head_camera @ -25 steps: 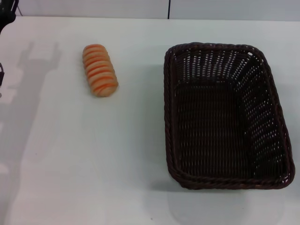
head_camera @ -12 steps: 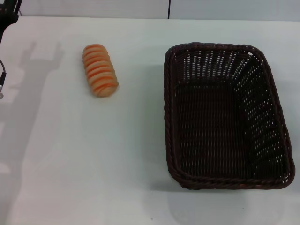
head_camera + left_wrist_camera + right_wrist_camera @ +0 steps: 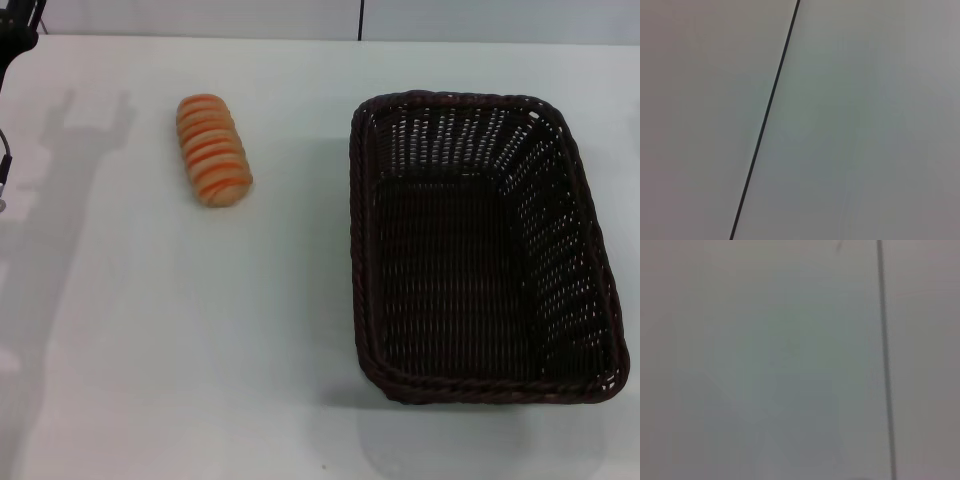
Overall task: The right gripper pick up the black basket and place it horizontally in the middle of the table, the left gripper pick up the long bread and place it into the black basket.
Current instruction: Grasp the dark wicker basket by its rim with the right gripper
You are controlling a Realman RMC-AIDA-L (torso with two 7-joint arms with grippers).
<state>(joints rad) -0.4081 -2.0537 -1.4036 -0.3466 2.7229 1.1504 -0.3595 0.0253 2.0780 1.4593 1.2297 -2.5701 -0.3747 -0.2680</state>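
The long bread (image 3: 212, 150), a tan loaf with orange stripes, lies on the white table (image 3: 200, 330) at the far left, pointing away from me. The black basket (image 3: 480, 250), a large dark woven one, stands upright on the right side with its long side running away from me; it is empty. Neither gripper shows in any view. Only a dark bit of the left arm (image 3: 15, 20) shows at the far left corner, with its shadow (image 3: 70, 130) on the table left of the bread. The right arm is out of view.
A thin cable end (image 3: 4, 180) hangs at the left edge. Both wrist views show only a plain pale surface with a dark seam (image 3: 767, 110), also seen in the right wrist view (image 3: 884, 355). The table's far edge meets a wall.
The cable end at the left edge and the arm's shadow have shifted slightly. The bread and the basket have not moved.
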